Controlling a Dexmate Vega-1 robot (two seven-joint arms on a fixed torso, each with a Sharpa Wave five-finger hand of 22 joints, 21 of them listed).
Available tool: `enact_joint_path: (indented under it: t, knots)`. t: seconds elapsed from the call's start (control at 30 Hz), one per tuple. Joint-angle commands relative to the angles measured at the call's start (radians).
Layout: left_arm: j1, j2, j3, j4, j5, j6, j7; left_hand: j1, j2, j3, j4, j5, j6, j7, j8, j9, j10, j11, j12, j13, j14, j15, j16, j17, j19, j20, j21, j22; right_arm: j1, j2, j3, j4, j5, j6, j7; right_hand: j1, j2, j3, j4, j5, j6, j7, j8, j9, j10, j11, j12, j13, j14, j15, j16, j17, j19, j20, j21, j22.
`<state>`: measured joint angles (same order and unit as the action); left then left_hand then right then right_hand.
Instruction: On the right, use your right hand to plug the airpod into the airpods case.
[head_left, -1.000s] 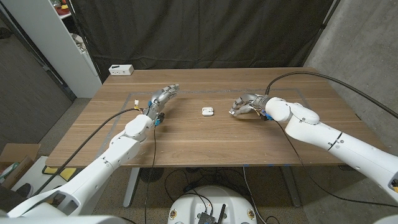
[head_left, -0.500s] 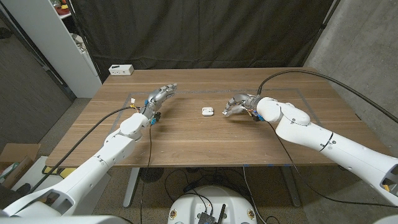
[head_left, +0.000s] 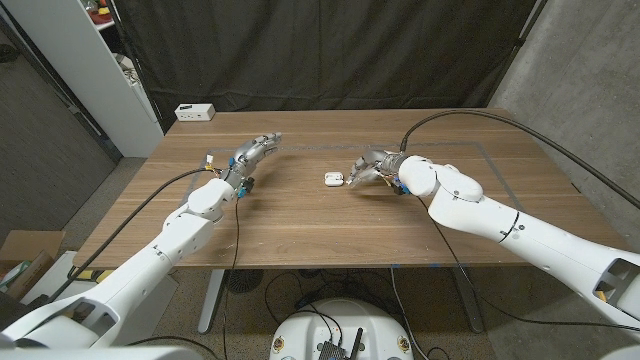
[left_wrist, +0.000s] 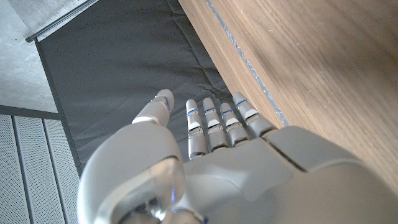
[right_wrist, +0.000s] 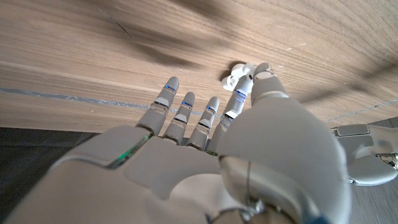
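From the head camera, the airpods case is sitting near the middle of the wooden bench, a small white rounded box lying open, its inside too small to make out. The right hand is hovering just beside the case on its right, fingers reaching toward it. Whether an airpod is sitting between those fingers cannot be told from here. The left hand is waiting well apart on the left side of the bench, fingers stretched out and holding nothing. A white box is lying at the bench's far left corner.

In the left wrist view, the left hand is showing its palm, fingers straight and close together, released, with the bench edge and a dark curtain beyond.

In the right wrist view, the right hand is extending its fingers over the wood grain, and a small glossy white piece, the airpod, is showing at the tip of the thumb and nearest finger. Whether it is pinched or merely touched cannot be told. The left hand is appearing at the edge.
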<state>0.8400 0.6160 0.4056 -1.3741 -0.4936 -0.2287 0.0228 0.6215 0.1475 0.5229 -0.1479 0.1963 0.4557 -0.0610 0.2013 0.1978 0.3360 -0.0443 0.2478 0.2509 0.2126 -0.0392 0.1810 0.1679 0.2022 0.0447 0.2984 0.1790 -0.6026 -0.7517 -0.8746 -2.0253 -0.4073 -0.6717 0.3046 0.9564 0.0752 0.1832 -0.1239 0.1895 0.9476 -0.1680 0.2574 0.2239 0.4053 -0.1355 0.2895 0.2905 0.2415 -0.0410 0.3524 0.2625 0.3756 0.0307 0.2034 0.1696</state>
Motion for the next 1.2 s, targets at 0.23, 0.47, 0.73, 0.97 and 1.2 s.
enact_joint_path:
  t: [0.23, 0.47, 0.73, 0.97, 1.2]
  knots:
    - [-0.020, 0.014, 0.000, 0.045, -0.005, -0.013, -0.037, 0.000, 0.007, 0.005, -0.002, 0.007, 0.006, 0.010, -0.002, 0.002, 0.003, 0.011, -0.001, -0.001, 0.006, -0.034, -0.003, 0.000, 0.011, 0.005, -0.002, 0.005, 0.103, 0.099, -0.101, 0.102, -0.028, -0.016, 0.031, -0.018, 0.001, -0.007, 0.001, 0.008, 0.025, 0.005, 0.011, 0.013, 0.015, 0.004, 0.005, 0.004, 0.017, -0.122, 0.013, 0.001, 0.016, 0.003, 0.003, 0.005]
    - [-0.013, 0.024, -0.001, 0.030, 0.007, -0.012, -0.023, -0.001, 0.006, 0.004, -0.003, 0.007, 0.008, 0.010, -0.002, 0.002, 0.004, 0.011, -0.001, -0.001, 0.007, -0.035, -0.003, 0.000, 0.011, 0.005, -0.003, 0.005, 0.129, 0.126, -0.130, 0.149, -0.035, -0.021, 0.037, -0.022, 0.000, -0.010, 0.000, 0.008, 0.030, 0.009, 0.014, 0.019, 0.023, 0.009, 0.008, 0.006, 0.020, -0.121, 0.015, 0.001, 0.017, 0.004, 0.002, 0.005]
    - [-0.013, 0.018, -0.001, 0.042, 0.005, -0.031, -0.033, 0.000, 0.007, 0.005, -0.004, 0.007, 0.008, 0.012, -0.002, 0.003, 0.003, 0.012, -0.001, -0.001, 0.006, -0.035, -0.003, 0.000, 0.012, 0.006, -0.005, 0.005, 0.127, 0.145, -0.126, 0.181, -0.024, -0.006, -0.004, -0.022, 0.002, -0.011, -0.002, 0.009, 0.029, 0.014, 0.016, 0.025, 0.032, 0.012, 0.011, 0.007, 0.030, -0.122, 0.019, 0.000, 0.022, 0.006, 0.003, 0.005]
    - [-0.011, 0.019, -0.003, 0.039, 0.005, -0.029, -0.026, 0.000, 0.006, 0.005, -0.004, 0.007, 0.010, 0.011, -0.002, 0.003, 0.005, 0.008, -0.001, -0.002, 0.007, -0.036, -0.003, -0.001, 0.013, 0.005, -0.007, 0.005, 0.138, 0.161, -0.134, 0.211, -0.019, 0.009, -0.019, -0.023, 0.003, -0.012, -0.003, 0.008, 0.032, 0.022, 0.019, 0.031, 0.040, 0.013, 0.014, 0.008, 0.037, -0.124, 0.022, 0.000, 0.026, 0.005, 0.003, 0.006]
    - [-0.009, 0.021, -0.006, 0.039, 0.003, -0.026, -0.024, 0.001, 0.005, 0.004, -0.005, 0.007, 0.012, 0.007, -0.002, 0.003, 0.004, 0.007, -0.001, -0.002, 0.007, -0.038, -0.003, -0.001, 0.014, 0.005, -0.009, 0.005, 0.146, 0.186, -0.138, 0.243, -0.011, 0.015, -0.040, -0.024, 0.003, -0.014, -0.005, 0.008, 0.034, 0.025, 0.021, 0.036, 0.049, 0.018, 0.017, 0.010, 0.041, -0.123, 0.024, 0.000, 0.028, 0.006, 0.003, 0.006]
